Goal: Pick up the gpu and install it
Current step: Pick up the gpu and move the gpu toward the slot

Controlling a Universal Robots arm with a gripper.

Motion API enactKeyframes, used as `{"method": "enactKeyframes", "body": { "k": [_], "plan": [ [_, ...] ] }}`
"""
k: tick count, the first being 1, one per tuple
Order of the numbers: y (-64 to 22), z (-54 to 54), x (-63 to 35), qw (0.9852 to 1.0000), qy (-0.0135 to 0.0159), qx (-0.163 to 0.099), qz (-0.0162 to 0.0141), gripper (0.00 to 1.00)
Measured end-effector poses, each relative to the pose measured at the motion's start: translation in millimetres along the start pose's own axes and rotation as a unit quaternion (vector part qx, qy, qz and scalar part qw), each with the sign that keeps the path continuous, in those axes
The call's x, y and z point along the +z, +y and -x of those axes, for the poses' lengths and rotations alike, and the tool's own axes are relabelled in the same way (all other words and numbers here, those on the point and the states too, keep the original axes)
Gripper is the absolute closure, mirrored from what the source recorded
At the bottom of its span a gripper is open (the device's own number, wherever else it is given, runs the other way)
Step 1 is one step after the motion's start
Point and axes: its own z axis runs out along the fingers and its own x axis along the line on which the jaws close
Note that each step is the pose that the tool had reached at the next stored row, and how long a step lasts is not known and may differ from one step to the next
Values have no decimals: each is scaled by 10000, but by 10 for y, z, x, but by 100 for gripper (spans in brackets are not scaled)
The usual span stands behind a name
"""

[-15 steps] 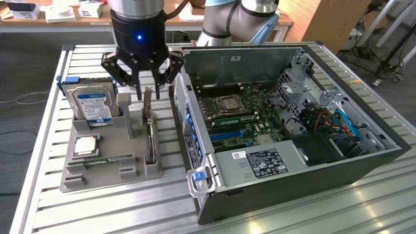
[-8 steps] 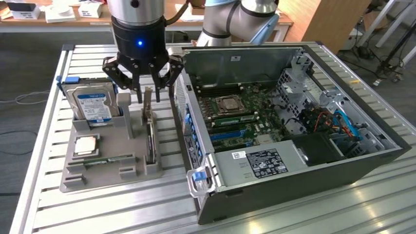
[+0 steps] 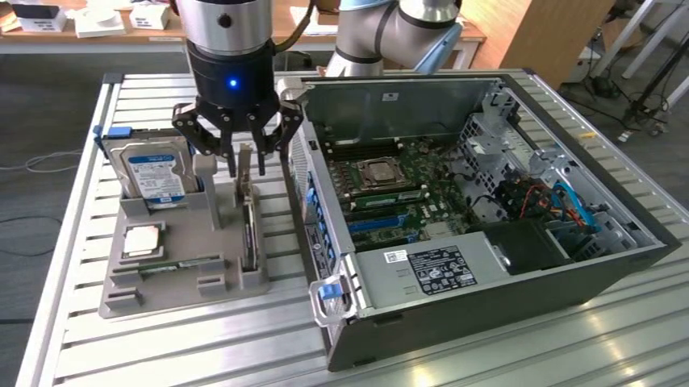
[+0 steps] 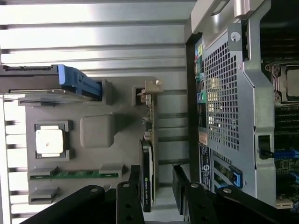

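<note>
Gripper (image 3: 245, 165) wide open, gripping nothing; gpu (image 3: 250, 226) stands on edge btwn fingers (image 4: 181, 184), nearer one. PC case (image 3: 517, 298) wall just beside gpu, narrow gap btwn.

The gripper (image 3: 245, 165) hangs over the tray (image 3: 177, 278), which lies on the table (image 3: 161, 347). Straight below the gripper the gpu (image 3: 250, 222) stands on edge in a tray slot, with one finger on either side of its upper edge and a gap showing on at least one side. Just off the gripper to the exterior view's left, the hard drive (image 3: 156, 173) stands upright in the tray. Lower on that same side the cpu (image 3: 144, 240) lies flat in a pocket. The memory stick (image 3: 173, 264) lies just beside it. Close on the exterior view's right of the gripper, beside the tray, the case (image 3: 485, 266) lies open on the table.
</note>
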Motion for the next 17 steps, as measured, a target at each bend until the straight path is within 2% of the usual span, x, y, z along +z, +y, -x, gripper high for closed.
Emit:
{"method": "enactKeyframes", "body": {
  "k": [17],
  "plan": [
    [-14,-13,304,10000,1,-12,0,58]
  ]
}}
